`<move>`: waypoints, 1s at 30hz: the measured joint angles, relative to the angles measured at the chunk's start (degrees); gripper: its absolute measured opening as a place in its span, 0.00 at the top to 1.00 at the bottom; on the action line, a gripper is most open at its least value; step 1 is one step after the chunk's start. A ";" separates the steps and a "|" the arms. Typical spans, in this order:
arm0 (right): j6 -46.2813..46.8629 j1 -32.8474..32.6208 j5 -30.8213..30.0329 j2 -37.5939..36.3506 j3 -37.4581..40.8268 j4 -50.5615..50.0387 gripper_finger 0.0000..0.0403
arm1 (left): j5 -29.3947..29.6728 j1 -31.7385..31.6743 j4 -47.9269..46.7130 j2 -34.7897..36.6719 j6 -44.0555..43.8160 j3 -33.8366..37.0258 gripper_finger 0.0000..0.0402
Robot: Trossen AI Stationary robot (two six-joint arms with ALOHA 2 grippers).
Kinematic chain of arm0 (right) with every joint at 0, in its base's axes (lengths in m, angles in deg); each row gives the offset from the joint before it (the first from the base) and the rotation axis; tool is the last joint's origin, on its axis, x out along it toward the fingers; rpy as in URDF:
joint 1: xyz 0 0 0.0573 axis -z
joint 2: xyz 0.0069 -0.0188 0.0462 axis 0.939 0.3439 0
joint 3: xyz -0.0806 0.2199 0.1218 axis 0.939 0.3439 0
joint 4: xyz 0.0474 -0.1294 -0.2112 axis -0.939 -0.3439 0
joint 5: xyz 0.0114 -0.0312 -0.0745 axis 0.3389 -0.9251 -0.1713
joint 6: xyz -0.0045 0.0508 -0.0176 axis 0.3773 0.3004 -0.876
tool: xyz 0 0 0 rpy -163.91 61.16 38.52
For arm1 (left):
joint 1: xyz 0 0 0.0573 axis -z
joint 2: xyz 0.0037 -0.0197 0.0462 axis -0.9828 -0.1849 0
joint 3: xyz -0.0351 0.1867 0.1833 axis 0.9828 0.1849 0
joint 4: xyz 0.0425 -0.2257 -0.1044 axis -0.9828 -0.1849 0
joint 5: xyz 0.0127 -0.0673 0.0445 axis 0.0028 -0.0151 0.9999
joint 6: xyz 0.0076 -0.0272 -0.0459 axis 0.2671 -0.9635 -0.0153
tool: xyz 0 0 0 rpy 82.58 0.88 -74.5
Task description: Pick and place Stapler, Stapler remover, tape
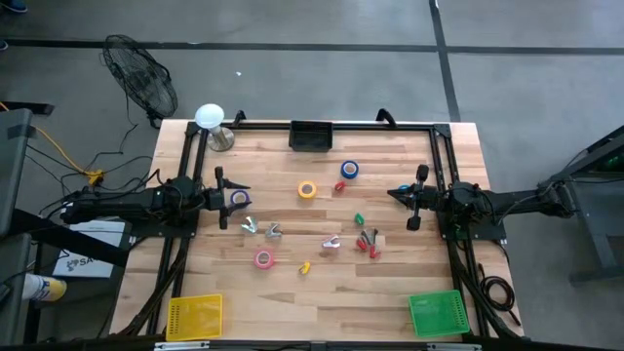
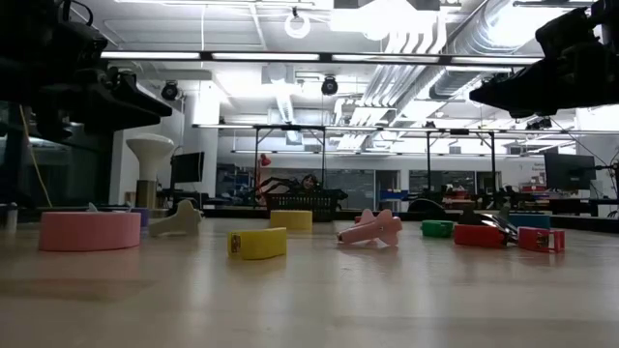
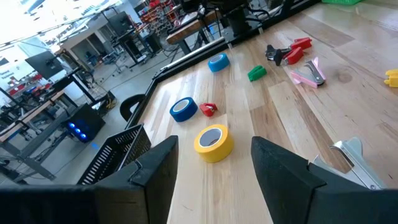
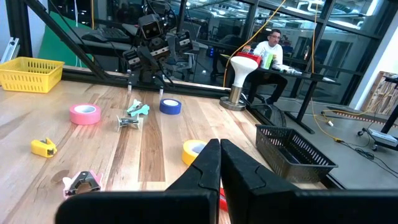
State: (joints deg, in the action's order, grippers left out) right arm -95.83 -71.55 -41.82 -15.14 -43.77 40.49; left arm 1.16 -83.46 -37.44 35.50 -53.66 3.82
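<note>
In the high view my left gripper (image 1: pixel 232 198) hovers open over the table's left side, its fingers on either side of the purplish-blue tape roll (image 1: pixel 241 199) from above; the low view shows both arms held well above the wood. In the left wrist view the open gripper (image 3: pixel 214 174) looks past the yellow tape (image 3: pixel 214 142) and the blue tape (image 3: pixel 183 109). Pink tape (image 1: pixel 263 258) lies flat nearer the front. A pink stapler remover (image 1: pixel 332 243), red staplers (image 1: pixel 367 242) and a small yellow stapler (image 1: pixel 304 267) lie mid-table. My right gripper (image 4: pixel 219 168) is shut, raised at the right side (image 1: pixel 395 194).
Two silver claw pieces (image 1: pixel 250 226) lie near the left gripper. A black basket (image 1: pixel 311 135) sits at the far edge, a yellow basket (image 1: pixel 195 316) and a green basket (image 1: pixel 437 313) at the near corners. A white lamp-like stand (image 1: pixel 210 119) is far left. A person (image 4: pixel 272 43) sits beyond the table.
</note>
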 joint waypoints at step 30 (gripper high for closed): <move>10.09 0.61 -17.13 0.01 -0.01 0.26 1.00 | 0.00 0.01 0.00 0.01 -0.01 0.00 0.51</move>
State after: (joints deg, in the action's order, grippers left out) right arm -85.74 -70.94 -58.95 -15.13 -43.78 40.75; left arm 1.16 -83.44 -37.44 35.51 -53.67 3.82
